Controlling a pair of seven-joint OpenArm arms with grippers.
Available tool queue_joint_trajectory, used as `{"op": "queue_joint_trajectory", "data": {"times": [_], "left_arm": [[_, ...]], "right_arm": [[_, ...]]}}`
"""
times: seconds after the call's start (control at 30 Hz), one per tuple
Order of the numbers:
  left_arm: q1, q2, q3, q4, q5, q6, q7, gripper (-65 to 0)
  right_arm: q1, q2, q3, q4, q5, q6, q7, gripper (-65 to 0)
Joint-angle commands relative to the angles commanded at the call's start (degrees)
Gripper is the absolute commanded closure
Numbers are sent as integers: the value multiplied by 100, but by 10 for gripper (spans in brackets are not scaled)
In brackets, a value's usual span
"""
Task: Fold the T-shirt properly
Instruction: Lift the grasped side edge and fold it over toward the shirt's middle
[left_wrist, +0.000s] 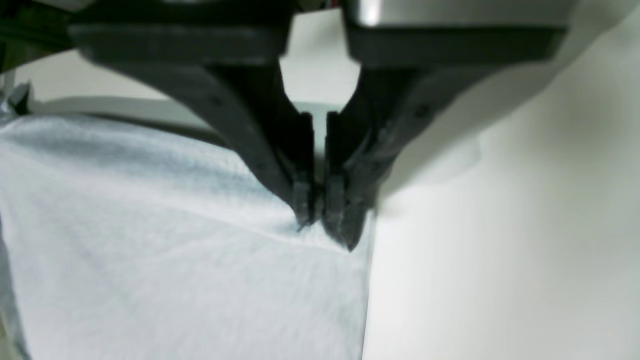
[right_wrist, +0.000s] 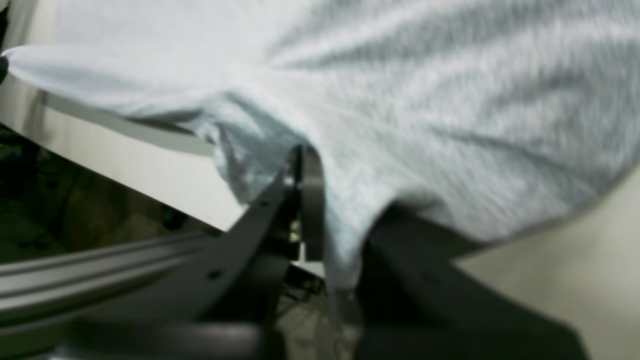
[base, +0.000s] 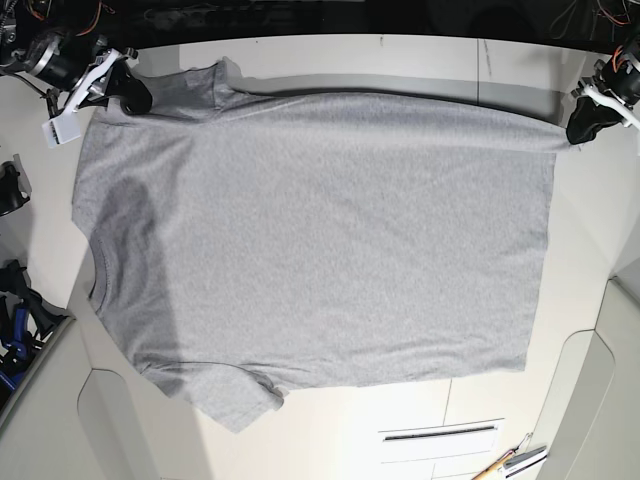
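Lying beyond the pens (base: 493, 472) at the near edge of the base view, the grey T-shirt (base: 340, 240) is spread over the worktop (base: 330, 450), a small flap hanging from its near side. At its far edge, the right corner is pinched by the narrowed left pincer (left_wrist: 319, 215); bunched cloth at the other end is gripped between the fingers of the right pincer (right_wrist: 340, 245). Between them, the edge is stretched.

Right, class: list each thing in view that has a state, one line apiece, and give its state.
T-shirt: spread out, far edge raised between the tools
Left tool: closed on a T-shirt corner
Right tool: closed on bunched T-shirt cloth
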Motion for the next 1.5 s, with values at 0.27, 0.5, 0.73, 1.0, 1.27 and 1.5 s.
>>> {"op": "queue_joint_trajectory", "data": {"times": [0.27,0.5,0.73,1.0,1.27,1.5], "left_arm": [[-546,4,26,-173,1209,0,-603,0],[-1410,0,212,-1130,1357,0,-688,0],[-2098,-13,667,-1840,2000,0,-1115,0],[-2378,-13,859,-2090,2332,0,-1189,-223],[-2343,-13,507,-2004,1248,0,227,-320],[-1958,-9,-291,-1958,463,0,634,-320]], "right_arm": [[1281,0,-11,-11,-308,15,7,0],[2444,0,-769,-678,-824,13,9,0],[3460,-2,-1574,-1965,-1274,11,326,0],[3720,0,-1768,-2715,-1661,-55,826,-224],[3563,0,-1049,-2374,-892,-50,-260,-349],[3062,28,697,-2046,-876,-52,-295,-349]]}}
